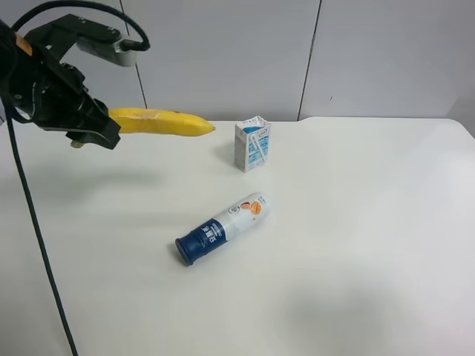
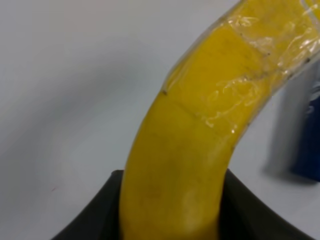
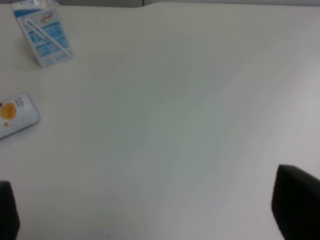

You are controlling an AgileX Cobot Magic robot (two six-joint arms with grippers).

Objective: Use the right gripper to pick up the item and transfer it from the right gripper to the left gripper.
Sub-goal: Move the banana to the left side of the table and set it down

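The yellow banana (image 1: 163,122) is held in the air above the white table, pointing toward the drink carton. The left gripper (image 1: 100,130), on the black arm with the orange label at the exterior high view's left, is shut on its near end. The left wrist view shows the banana (image 2: 195,140) close up, clamped between the black jaws, with clear tape around its far part. The right gripper (image 3: 150,215) is open and empty: only its two black fingertips (image 3: 295,200) show at the frame's corners, over bare table. The right arm is out of the exterior high view.
A blue-and-white drink carton (image 1: 252,144) stands upright near the table's far middle; it also shows in the right wrist view (image 3: 44,32). A white bottle with a dark blue cap (image 1: 221,228) lies on its side at mid-table; its base shows in the right wrist view (image 3: 15,115).
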